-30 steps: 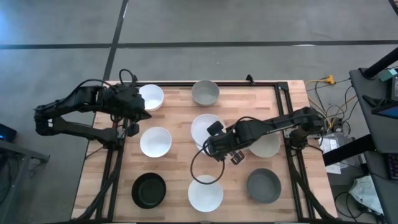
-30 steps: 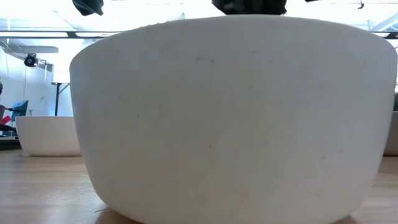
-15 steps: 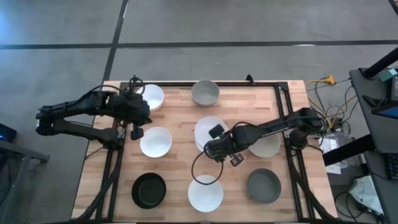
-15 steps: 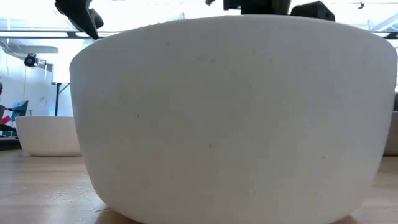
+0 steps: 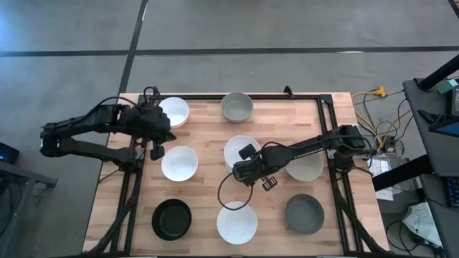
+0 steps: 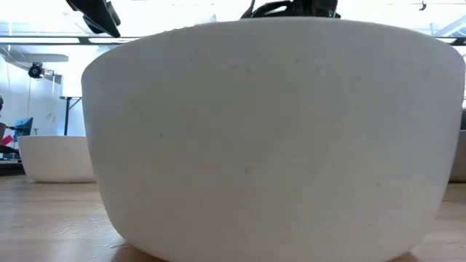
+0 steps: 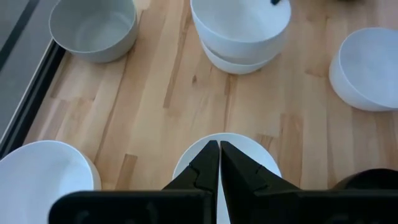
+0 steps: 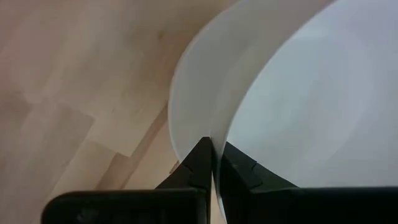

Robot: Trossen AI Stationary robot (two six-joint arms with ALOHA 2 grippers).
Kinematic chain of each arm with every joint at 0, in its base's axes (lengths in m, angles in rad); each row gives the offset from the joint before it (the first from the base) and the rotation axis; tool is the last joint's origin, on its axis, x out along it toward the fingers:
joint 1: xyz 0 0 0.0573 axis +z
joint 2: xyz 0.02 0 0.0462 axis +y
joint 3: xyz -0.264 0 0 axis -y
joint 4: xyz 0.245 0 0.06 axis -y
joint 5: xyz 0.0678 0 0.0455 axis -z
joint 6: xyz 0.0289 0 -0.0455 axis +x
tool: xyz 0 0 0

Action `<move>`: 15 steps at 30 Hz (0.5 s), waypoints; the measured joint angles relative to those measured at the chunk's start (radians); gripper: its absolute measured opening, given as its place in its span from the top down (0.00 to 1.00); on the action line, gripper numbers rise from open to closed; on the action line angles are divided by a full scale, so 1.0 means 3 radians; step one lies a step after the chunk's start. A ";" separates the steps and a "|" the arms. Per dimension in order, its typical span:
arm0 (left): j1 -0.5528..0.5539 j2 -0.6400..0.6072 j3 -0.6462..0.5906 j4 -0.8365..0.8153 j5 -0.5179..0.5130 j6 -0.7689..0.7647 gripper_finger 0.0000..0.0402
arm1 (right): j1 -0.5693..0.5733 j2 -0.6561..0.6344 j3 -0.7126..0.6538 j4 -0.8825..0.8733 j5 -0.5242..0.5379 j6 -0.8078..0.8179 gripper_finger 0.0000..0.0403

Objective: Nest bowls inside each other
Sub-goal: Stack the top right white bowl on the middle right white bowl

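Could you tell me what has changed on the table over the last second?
The right gripper, shut on the rim of the nested white bowl, has moved down toward the table, the bowl with it. The left gripper, fingers shut and empty, has sunk a little. The other bowls, such as the black bowl, stayed put.

- Wooden table (image 5: 204, 154): pale butcher-block planks running lengthwise, set in a black metal frame (image 5: 337, 97).
- Floor (image 5: 287, 29): smooth grey concrete, crossed by dark seam lines (image 5: 215, 51), one running across above the table and one slanting down toward its left corner.
- Desk (image 5: 430, 107): dark surface at the right edge, with loose cables (image 5: 384, 132) trailing between it and the table, among them a yellow plug (image 5: 379, 92).
- Room behind, low view: bright ceiling (image 6: 44, 18) with a horizontal beam (image 6: 44, 38), pale wall, and a thin dark stand (image 6: 67, 113) at the left.
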 joint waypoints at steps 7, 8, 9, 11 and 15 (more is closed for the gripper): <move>-0.0003 -0.0051 0.0003 0.0000 0.0000 0.0002 1.00 | -0.0018 0.0146 -0.0002 0.0010 -0.0187 0.0000 0.97; -0.0001 -0.0060 0.0003 0.0000 0.0001 0.0002 1.00 | -0.0017 0.0160 -0.0004 0.0011 -0.0187 0.0000 0.97; -0.0001 -0.0068 0.0003 0.0001 0.0001 0.0002 1.00 | -0.0017 0.0179 -0.0005 0.0011 -0.0189 0.0000 0.97; -0.0001 -0.0085 0.0003 0.0001 0.0001 0.0001 1.00 | -0.0020 0.0202 -0.0004 0.0012 -0.0186 0.0002 0.97; -0.0001 -0.0118 0.0003 0.0000 0.0001 0.0000 1.00 | -0.0021 0.0226 -0.0004 0.0029 -0.0184 0.0090 0.97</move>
